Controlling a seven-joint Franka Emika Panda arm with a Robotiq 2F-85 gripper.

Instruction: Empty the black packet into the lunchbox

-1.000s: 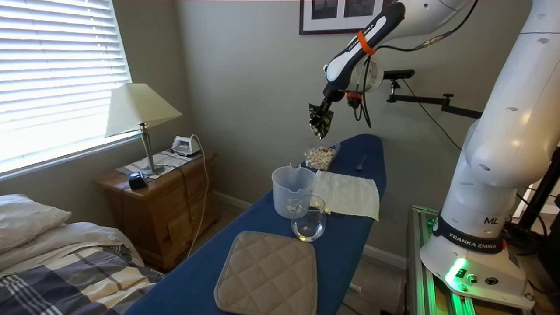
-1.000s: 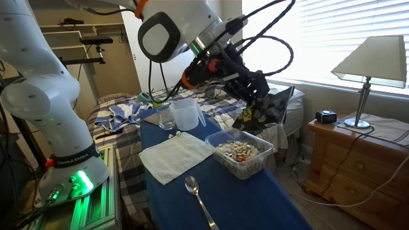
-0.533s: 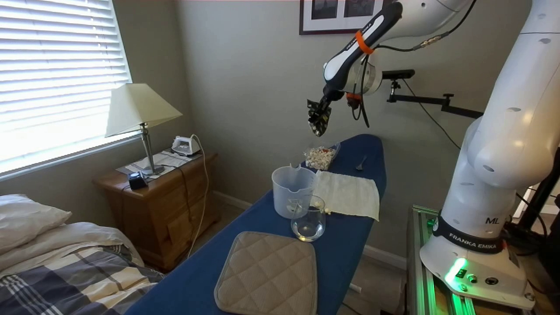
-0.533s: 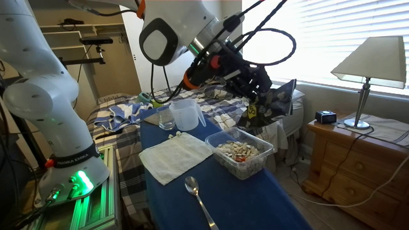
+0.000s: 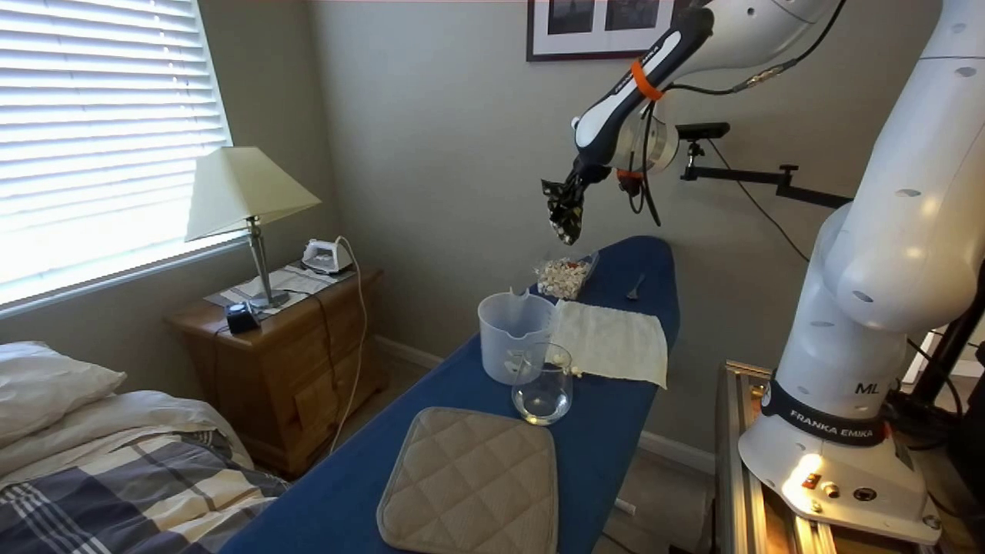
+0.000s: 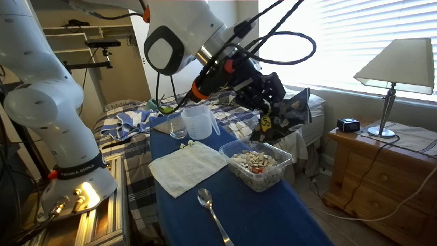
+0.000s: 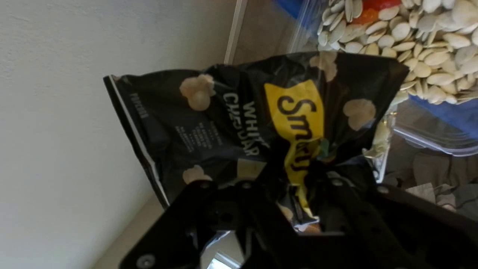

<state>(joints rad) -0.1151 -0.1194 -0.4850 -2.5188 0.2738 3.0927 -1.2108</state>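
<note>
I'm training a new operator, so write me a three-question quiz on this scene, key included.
1. True or false: the lunchbox contains pale seeds.
2. The gripper is holding: (a) the spoon, (b) the black packet, or (c) the clear jug?
3. Fill in: in the wrist view, lettering on the black packet reads "WHITE ____".

Key: 1 true; 2 b; 3 CHEDDAR.

Black packet point(image 6: 284, 120) hangs tilted above clear lunchbox point(image 6: 262, 181)
</note>
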